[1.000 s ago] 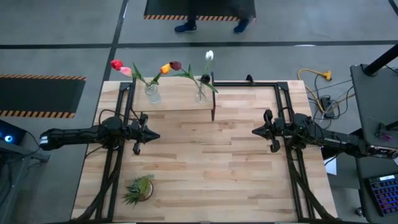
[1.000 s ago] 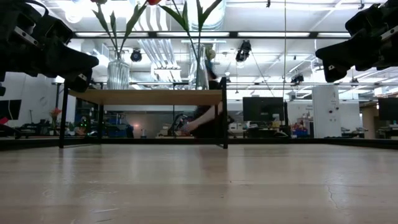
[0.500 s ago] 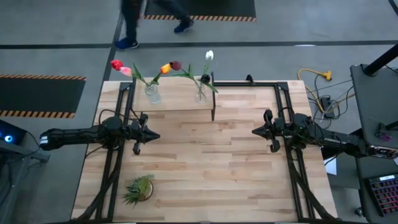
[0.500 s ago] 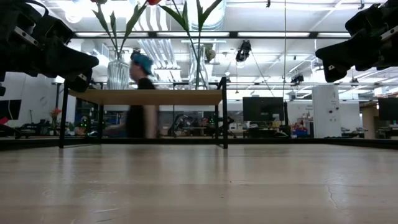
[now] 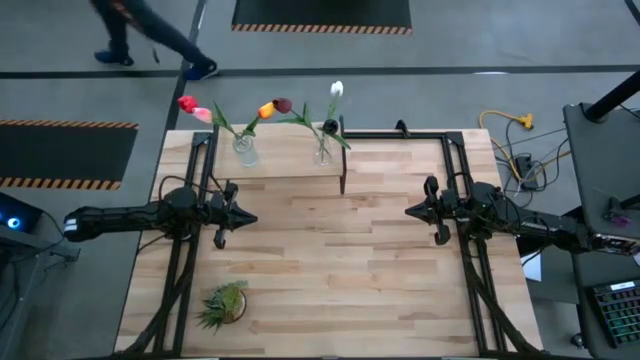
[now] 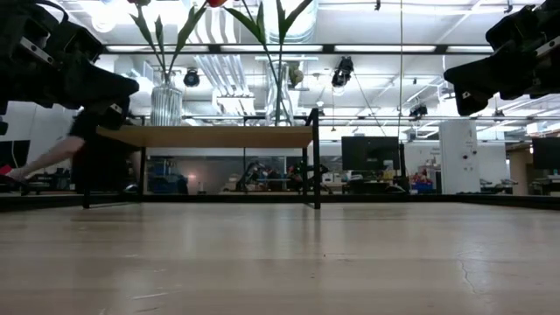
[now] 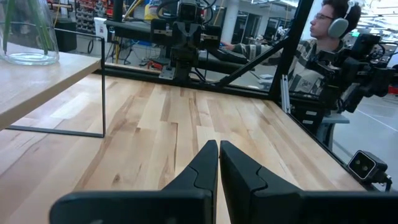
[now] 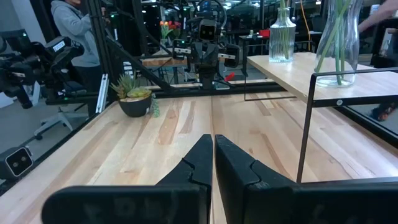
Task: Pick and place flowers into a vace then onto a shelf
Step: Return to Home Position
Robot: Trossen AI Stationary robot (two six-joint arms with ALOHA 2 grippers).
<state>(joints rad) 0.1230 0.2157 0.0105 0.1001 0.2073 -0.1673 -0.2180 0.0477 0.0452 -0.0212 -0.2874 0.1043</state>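
Observation:
The flowers stand with their stems in two glass vases [image 5: 243, 150] [image 5: 322, 152] on the pale shelf [image 5: 280, 168] at the table's far left. Red [image 5: 187, 103], pink [image 5: 203, 114] and orange-yellow [image 5: 266, 110] heads lean out of the left vase. Maroon [image 5: 283, 104] and white [image 5: 337, 89] heads rise from the right one. My left gripper [image 5: 245, 218] hovers shut over the table's left side, nearer than the shelf. My right gripper [image 5: 412, 211] hovers shut on the right side. Both point level toward the table's middle and hold nothing.
A small potted green tuft plant [image 5: 223, 305] sits near the front left corner. Black frame rails [image 5: 455, 160] run along the table's sides and far edge. A person [image 5: 150, 40] walks on the floor beyond the far edge; another sits beside the table [image 7: 323, 43].
Both arms, the vases and the flowers have kept still. A person beyond the table's far edge has walked from behind the shelf toward the left.

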